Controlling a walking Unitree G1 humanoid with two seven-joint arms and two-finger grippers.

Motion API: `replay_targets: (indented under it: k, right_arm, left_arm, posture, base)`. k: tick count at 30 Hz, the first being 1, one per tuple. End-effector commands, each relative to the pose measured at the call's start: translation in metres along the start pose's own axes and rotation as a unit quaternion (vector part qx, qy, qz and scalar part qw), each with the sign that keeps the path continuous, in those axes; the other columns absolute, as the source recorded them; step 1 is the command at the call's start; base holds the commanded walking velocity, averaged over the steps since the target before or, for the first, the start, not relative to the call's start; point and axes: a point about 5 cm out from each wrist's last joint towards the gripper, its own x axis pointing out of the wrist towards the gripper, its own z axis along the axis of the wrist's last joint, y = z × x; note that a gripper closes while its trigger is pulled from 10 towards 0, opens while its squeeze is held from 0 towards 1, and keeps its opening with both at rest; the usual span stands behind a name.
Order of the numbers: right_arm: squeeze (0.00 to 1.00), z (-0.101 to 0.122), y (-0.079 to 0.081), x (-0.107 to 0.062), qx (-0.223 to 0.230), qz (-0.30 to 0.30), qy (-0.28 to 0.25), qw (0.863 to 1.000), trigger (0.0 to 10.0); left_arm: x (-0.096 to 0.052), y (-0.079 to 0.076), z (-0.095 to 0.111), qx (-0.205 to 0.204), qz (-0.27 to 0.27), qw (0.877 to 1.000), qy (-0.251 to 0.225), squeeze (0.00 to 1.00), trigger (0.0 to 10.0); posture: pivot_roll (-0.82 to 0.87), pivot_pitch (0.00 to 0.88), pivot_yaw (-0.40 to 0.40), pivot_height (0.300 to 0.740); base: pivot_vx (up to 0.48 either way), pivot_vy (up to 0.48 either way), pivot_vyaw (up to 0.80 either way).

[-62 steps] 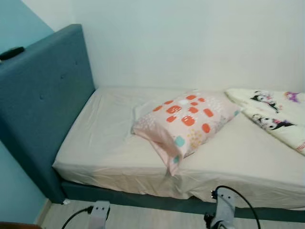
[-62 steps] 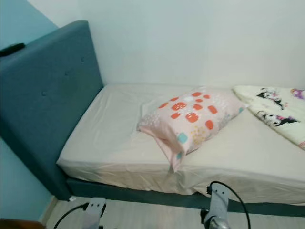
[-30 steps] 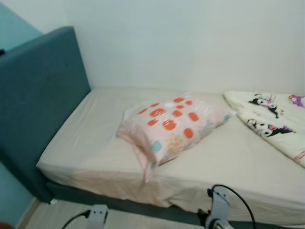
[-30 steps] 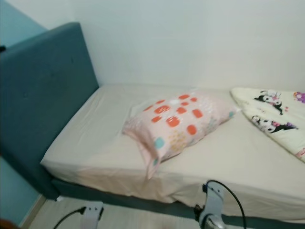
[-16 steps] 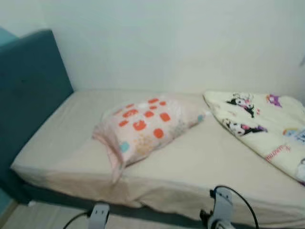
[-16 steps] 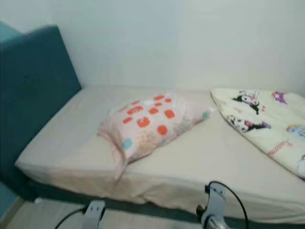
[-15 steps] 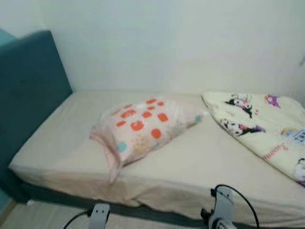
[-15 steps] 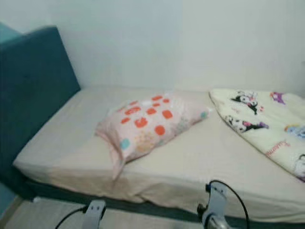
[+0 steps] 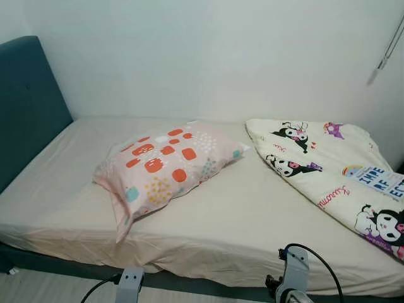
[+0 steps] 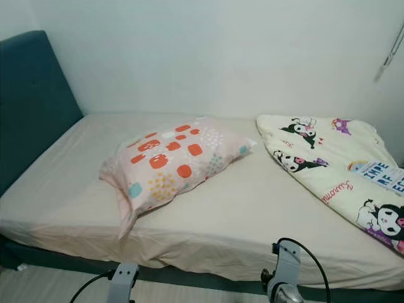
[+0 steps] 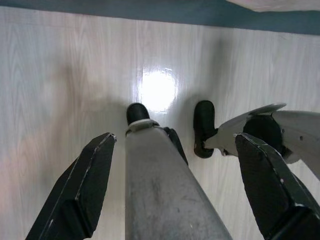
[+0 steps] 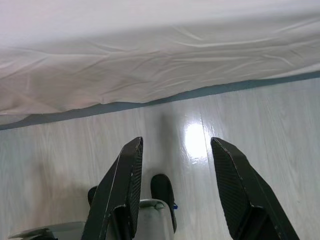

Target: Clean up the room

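before me stands a bed (image 9: 252, 227) with a cream fitted sheet and a teal headboard (image 9: 28, 107) on my left, set against a white wall (image 9: 208, 57). a pink pillow (image 9: 165, 167) with orange and teal spots lies askew near the middle of the mattress, one corner pointing toward the front edge. to my right a cream blanket (image 9: 328, 170) printed with cartoon characters is spread loosely, its nearest edge just beside the pillow's far corner, possibly touching; i cannot tell.

my left gripper (image 11: 172, 185) hangs low over the pale wooden floor (image 11: 55, 75), fingers spread wide, nothing between them. my right gripper (image 12: 182, 192) also hangs idle above the floor close to the bed's front edge, fingers apart and empty.
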Motion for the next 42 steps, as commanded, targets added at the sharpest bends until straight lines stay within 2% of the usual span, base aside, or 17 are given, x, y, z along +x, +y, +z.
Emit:
replay_targets:
  k: [1,15,21,34,42]
  right_arm:
    - [0.0,0.003,0.004,0.001,0.001,0.007,-0.006,1.0,10.0]
    - [0.0,0.004,0.005,0.001,-0.003,0.016,-0.01,1.0,10.0]
    - [0.0,0.003,0.013,0.001,-0.04,0.049,-0.013,0.998,10.0]
    - [0.0,0.008,0.018,0.001,-0.021,0.075,-0.025,0.997,10.0]
    - [0.0,0.012,0.014,0.002,-0.016,0.054,-0.028,0.998,10.0]
  left_arm:
    - [-0.001,0.004,0.002,0.006,0.004,1.0,-0.002,0.0,10.0]
    - [-0.001,0.005,0.002,0.008,0.002,1.0,-0.003,0.0,10.0]
    - [-0.001,0.005,0.002,0.001,0.013,1.0,-0.005,0.0,10.0]
    - [-0.001,0.003,-0.001,0.004,0.012,1.0,0.001,0.0,10.0]
    - [0.001,-0.004,0.001,0.005,0.014,1.0,0.005,0.0,10.0]
  posture:
    - [-0.02,0.0,-0.026,0.707]
    - [-0.03,0.0,-0.028,0.707]
    - [-0.03,0.0,-0.027,0.707]
    - [-0.03,0.0,-0.019,0.707]
    - [-0.03,0.0,-0.018,0.707]
  base:
    - [0.446,0.0,0.0]
    - [0.48,0.0,0.0]
    - [0.0,0.0,0.69]
    - [0.0,0.0,0.75]
    - [0.0,0.0,0.63]
